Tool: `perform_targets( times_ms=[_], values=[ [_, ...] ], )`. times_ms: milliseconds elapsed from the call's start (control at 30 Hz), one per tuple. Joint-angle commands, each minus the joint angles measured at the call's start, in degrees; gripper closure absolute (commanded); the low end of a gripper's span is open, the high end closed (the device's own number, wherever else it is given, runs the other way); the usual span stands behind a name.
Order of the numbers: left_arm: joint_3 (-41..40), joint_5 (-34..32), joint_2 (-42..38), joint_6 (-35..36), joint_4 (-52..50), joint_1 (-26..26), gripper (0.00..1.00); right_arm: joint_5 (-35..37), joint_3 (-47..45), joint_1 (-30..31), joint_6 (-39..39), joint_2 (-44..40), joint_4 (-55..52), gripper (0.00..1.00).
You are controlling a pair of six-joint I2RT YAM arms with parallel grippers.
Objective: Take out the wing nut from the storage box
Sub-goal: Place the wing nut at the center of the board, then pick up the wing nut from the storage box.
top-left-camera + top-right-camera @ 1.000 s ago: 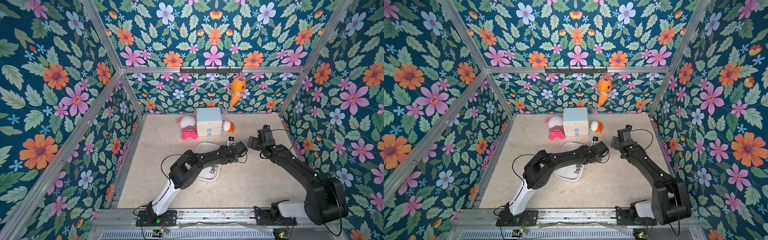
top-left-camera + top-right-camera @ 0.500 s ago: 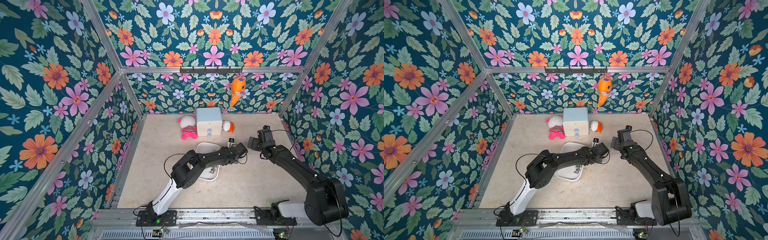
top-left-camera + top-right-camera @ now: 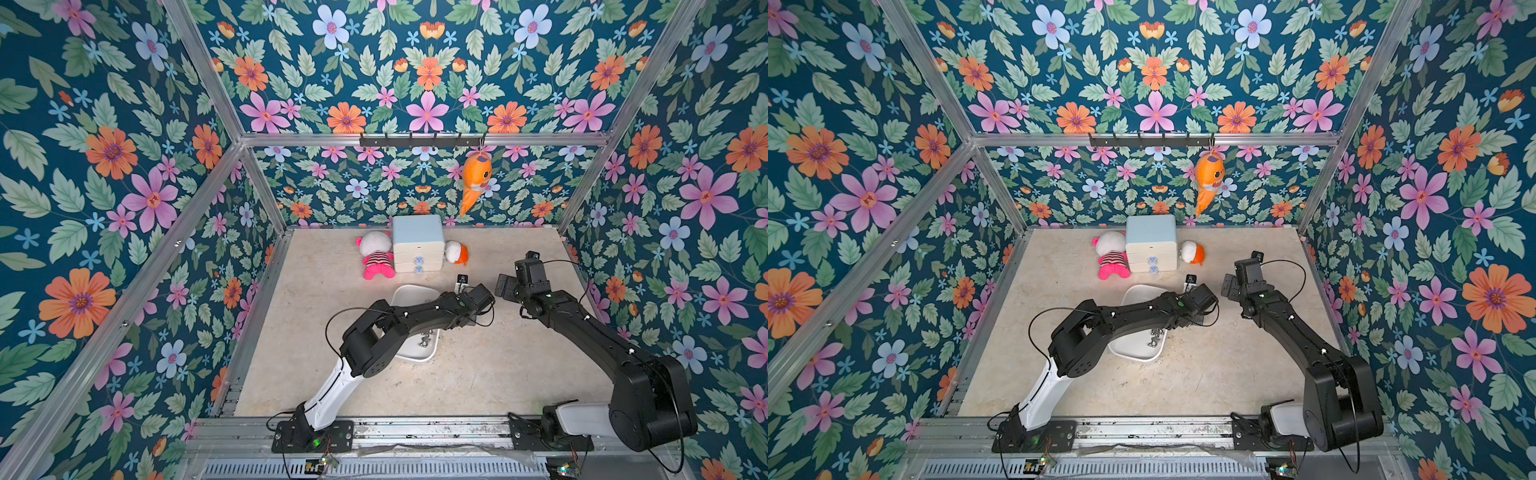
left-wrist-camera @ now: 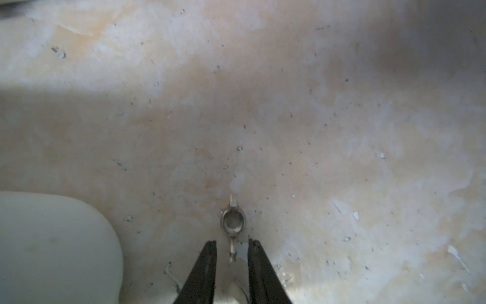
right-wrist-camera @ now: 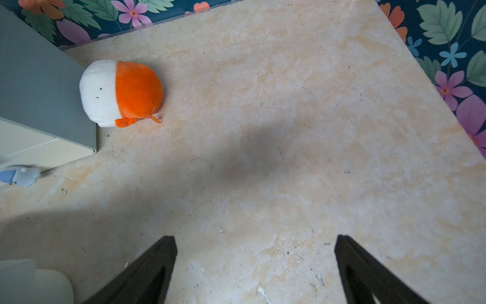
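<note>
Both top views: left gripper (image 3: 460, 286) low over table (image 3: 478, 374), just off the far right corner of box (image 3: 419, 357), same spot as a second ago. Elbow nudged slightly toward right arm (image 3: 582, 328) since then. Left arm (image 3: 415, 311) draped across box, hiding its middle. A few metal bits (image 3: 424, 340) showing at its near right end. Along the far edge: cabinet (image 3: 417, 237), doll (image 3: 376, 257) and plush (image 3: 456, 252) either side; fish (image 3: 476, 178) hung on the back wall.

Left wrist: jaws parted a little, gripping nothing. Wing nut (image 4: 233, 222) flat on table, outside box and near its rounded corner, one wing between fingertips (image 4: 210, 252), clear of both.

Right wrist: right gripper (image 5: 256, 238) spread wide, empty, above bare table, well apart from plush, which sits just beside cabinet.
</note>
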Motion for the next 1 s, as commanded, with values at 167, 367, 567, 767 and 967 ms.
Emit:
perform_targets(
  times_ms=[167,367,567,767,967],
  values=[
    [1.36,-4.54,-5.12,1.74,-1.35,-0.05,0.72,0.11,-0.19,-0.02,0.47,0.00,0.70,0.01],
    [-0.56,-8.14,-9.83,2.30,-3.10,0.20,0.70,-0.28,0.10,0.00,0.50,0.11,0.91,0.01],
    [-8.08,-10.42,-17.44,1.05,-3.09,0.93,0.68,-0.72,0.59,0.09,0.39,1.11,1.06,0.01],
    [-15.93,-10.50,-23.06,-0.85,-3.09,3.15,0.68,-0.61,1.52,1.21,0.38,2.43,1.24,0.01],
    [-19.43,-10.31,-24.03,-1.44,-2.65,4.22,0.69,-0.24,2.53,2.13,0.38,3.36,0.84,0.01]
  ],
)
